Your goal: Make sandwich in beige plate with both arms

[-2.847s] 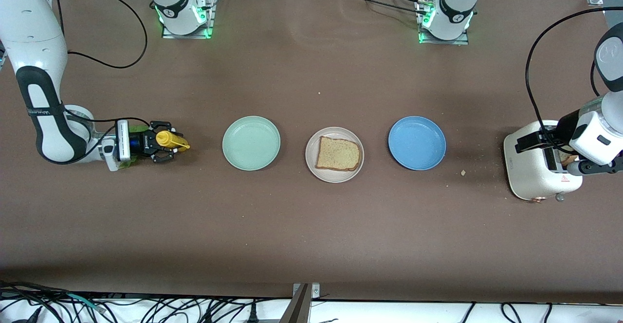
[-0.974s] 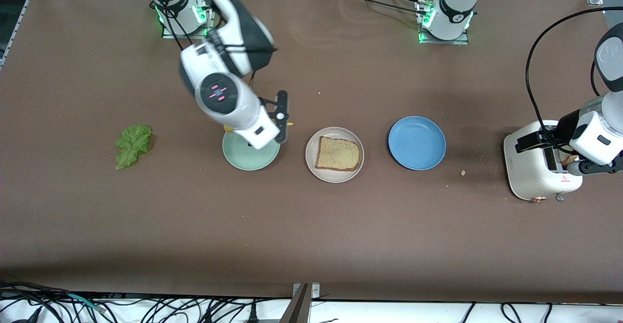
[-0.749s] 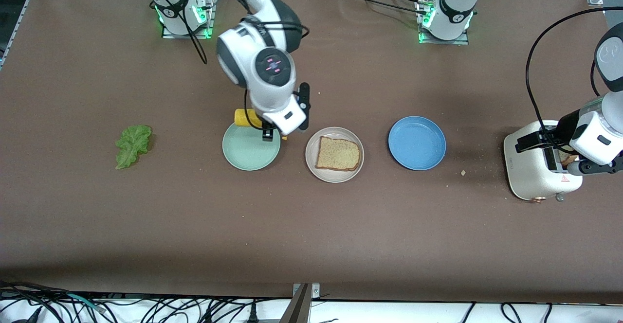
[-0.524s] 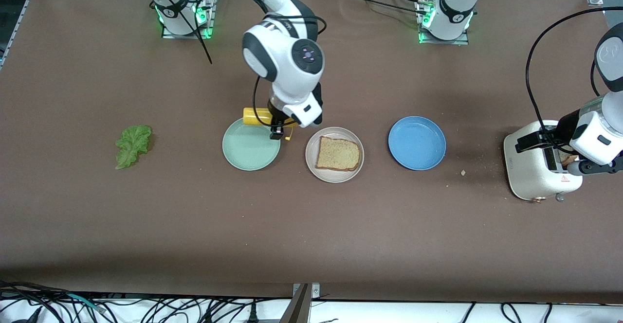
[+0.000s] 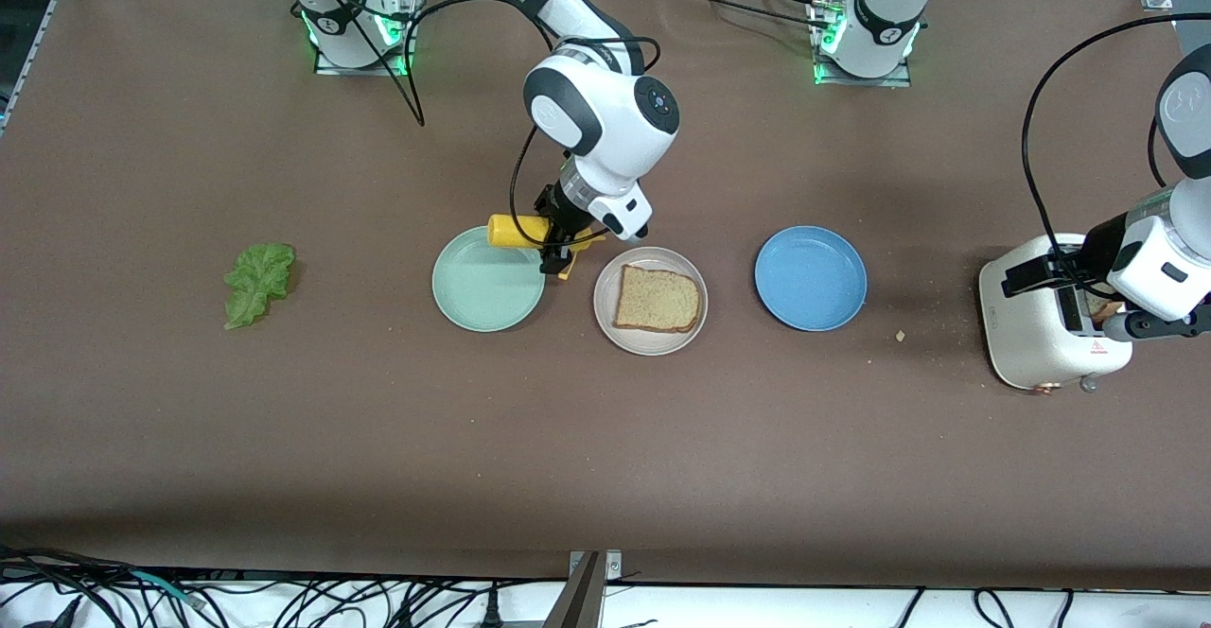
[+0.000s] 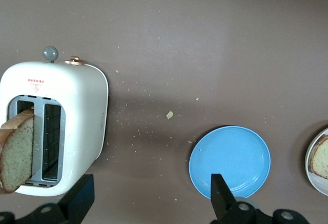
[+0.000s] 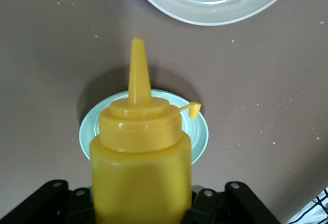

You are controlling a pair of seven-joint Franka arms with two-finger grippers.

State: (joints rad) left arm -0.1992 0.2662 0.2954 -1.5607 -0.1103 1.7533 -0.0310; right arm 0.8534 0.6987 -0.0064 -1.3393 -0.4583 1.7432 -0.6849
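One slice (image 5: pixel 658 299) down on the beige plate (image 5: pixel 607 323), right gripper (image 5: pixel 558 248) clamping mustard (image 5: pixel 518 231) at its 10 o'clock, left gripper (image 6: pixel 148 203) gaping over the toaster (image 5: pixel 1041 325) (lettuce (image 5: pixel 257 283), top slice (image 6: pixel 16 149) still to come).

Bread slice (image 5: pixel 658 299) top clear; mustard bottle (image 5: pixel 523 231) beside beige plate (image 5: pixel 605 321).

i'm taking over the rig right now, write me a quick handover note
Right end effector: shut on the mustard bottle, in the air over the gap between the green plate and the beige plate.
Left end effector: open, waiting over the toaster, which holds a second slice.
Done: one bread slice on the beige plate.
Left: mustard, the lettuce lying toward the right arm's end, the top slice.
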